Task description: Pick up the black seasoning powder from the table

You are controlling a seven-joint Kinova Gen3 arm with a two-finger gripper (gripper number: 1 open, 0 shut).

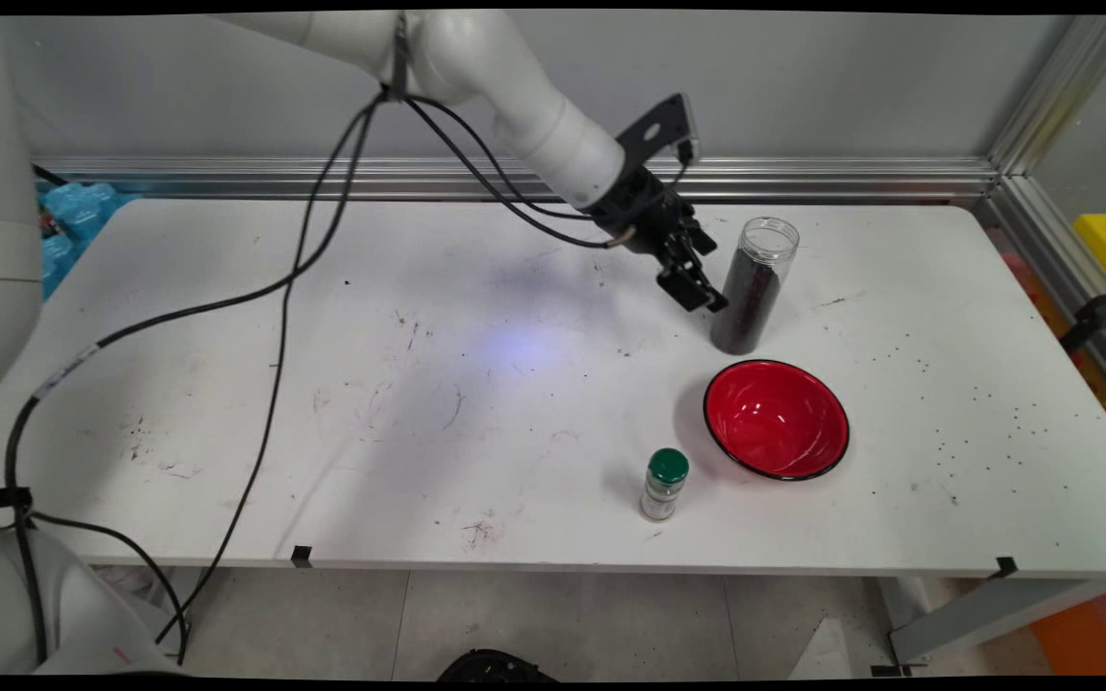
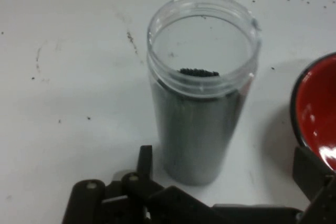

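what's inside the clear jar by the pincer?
The jar is lidless and mostly filled with dark granules, topping out just below its neck. What they are, and whether anything lies buried beneath them, cannot be seen.

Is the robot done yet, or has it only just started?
Just started, it seems. The open gripper sits by the jar of dark grains, one finger beside it, not yet holding it. The red bowl is empty. The green-capped bottle stands untouched.
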